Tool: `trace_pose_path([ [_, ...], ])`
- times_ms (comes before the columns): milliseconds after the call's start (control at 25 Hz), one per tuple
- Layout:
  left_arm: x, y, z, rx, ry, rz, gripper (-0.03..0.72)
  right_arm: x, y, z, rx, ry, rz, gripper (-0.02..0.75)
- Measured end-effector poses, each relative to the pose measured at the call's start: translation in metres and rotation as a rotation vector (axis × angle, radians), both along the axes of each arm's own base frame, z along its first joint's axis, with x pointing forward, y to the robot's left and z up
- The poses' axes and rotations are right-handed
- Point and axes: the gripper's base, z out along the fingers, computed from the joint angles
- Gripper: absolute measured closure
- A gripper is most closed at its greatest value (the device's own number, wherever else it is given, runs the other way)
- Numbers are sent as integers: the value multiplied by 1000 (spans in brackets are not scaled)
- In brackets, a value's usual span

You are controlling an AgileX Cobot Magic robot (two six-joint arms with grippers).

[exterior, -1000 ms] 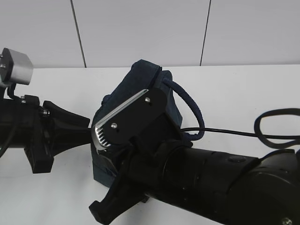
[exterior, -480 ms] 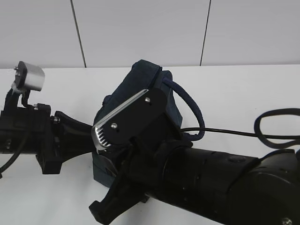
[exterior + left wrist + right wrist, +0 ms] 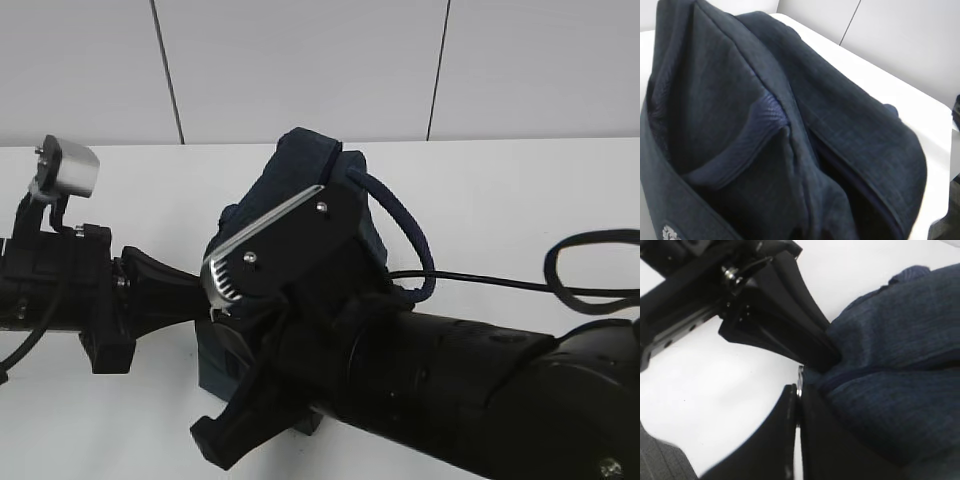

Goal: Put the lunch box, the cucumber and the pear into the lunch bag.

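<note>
The lunch bag (image 3: 300,185) stands mid-counter (image 3: 500,200), its padded handle (image 3: 405,230) looping to the right. The left hand (image 3: 812,347) presses closed against the bag's fabric edge. The right hand (image 3: 798,390) is pinched shut on a small metal piece at the bag's zipper seam.

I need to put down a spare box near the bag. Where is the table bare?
Bare table lies right of the lunch bag, behind the black cable, and behind the left arm. The front is crowded: both arms close in on the bag.
</note>
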Motion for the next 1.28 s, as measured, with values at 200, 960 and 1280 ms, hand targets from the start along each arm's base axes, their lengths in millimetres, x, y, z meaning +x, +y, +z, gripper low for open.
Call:
trace_pose_path([
  [200,-2,-1,1,-7,0,-28,697,2,-1,7,30,-4,-21,732],
  [960,-6,-4,4,-44,1,-75,699,30,-12,28,62,-37,-167,732],
  [1280,-6,-4,4,-51,2,-82,699,48,-25,30,69,-4,-230,732],
])
